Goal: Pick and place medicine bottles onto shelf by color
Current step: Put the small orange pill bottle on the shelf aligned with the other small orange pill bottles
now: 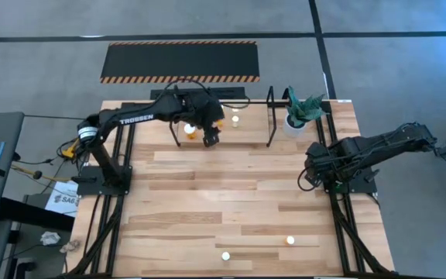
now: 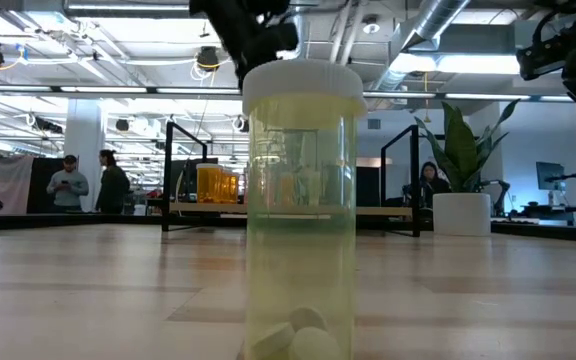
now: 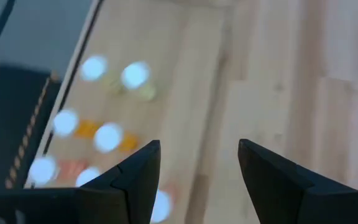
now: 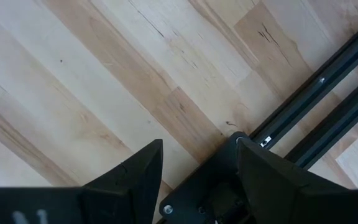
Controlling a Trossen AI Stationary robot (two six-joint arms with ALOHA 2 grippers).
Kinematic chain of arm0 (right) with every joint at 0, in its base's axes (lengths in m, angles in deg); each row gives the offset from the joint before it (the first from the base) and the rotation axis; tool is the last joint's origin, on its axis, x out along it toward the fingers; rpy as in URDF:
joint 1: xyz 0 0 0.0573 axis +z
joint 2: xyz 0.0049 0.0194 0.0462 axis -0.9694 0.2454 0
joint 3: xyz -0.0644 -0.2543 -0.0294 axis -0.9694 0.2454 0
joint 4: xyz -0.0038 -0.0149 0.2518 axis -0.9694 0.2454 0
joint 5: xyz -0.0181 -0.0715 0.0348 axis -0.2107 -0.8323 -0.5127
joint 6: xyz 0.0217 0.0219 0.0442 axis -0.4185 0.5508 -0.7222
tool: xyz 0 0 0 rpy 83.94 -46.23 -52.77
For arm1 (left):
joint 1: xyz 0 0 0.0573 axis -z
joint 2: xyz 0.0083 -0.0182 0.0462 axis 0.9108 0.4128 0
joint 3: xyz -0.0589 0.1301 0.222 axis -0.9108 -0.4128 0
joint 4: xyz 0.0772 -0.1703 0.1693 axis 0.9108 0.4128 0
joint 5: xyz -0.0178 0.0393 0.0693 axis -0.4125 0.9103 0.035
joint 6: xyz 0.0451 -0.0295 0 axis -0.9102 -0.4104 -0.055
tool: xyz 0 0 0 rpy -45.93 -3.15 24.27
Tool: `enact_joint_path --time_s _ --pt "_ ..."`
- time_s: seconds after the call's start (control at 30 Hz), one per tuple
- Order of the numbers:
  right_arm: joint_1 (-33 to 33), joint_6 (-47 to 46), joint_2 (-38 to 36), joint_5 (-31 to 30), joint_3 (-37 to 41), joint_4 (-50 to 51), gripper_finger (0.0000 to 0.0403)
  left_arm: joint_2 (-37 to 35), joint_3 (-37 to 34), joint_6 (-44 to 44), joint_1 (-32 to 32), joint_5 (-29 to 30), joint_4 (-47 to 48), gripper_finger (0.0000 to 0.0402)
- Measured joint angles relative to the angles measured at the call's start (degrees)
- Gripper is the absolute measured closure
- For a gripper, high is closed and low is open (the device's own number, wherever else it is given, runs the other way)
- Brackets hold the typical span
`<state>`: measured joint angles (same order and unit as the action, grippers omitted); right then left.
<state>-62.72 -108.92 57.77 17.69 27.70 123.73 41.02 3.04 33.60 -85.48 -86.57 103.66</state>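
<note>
- left arm reaches from its base at the desk's [image 1: 231,194] 9 o'clock edge, elbow bent, forearm stretched toward 12 o'clock; left gripper [image 1: 211,137] hangs over the front of the shelf [image 1: 269,116], pointing down.
- left jaws stand apart with nothing between them; the left wrist view shows bare desk through the gap.
- shelf sits at the desk's 12 o'clock edge. an orange bottle [image 1: 190,130] stands just at 9 o'clock of the left gripper, a pale bottle [image 1: 235,119] at its 2 o'clock, both inside the rack.
- left wrist view: a blurred cluster of white-capped bottles [image 3: 107,137], pale, orange and reddish, lies beyond one finger.
- two more bottles stand near the desk's 6 o'clock edge: one [image 1: 225,256] at centre, one [image 1: 290,240] toward 5 o'clock. low view: a pale clear bottle [image 2: 301,210] stands upright, tablets at its bottom.
- right arm is folded at the 3 o'clock edge; right gripper [image 1: 313,180] is low over the desk by the black frame rail [image 4: 328,118], jaws apart and empty.
- potted plant [image 1: 299,112] stands at 1 o'clock, beside the shelf's end.
</note>
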Motion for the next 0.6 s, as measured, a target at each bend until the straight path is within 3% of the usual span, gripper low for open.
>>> enact_joint_path --time_s 0.23,0.6 --pt "0.00 0.02 0.00 0.00 0.00 -0.02 0.0178 -0.54 0.46 -0.93 10.05 0.30 1.24 0.0200" --pt "0.00 0.00 -0.01 0.00 0.00 -0.12 0.0178 3.24 0.36 27.92 35.96 13.43 -8.51 0.0200"
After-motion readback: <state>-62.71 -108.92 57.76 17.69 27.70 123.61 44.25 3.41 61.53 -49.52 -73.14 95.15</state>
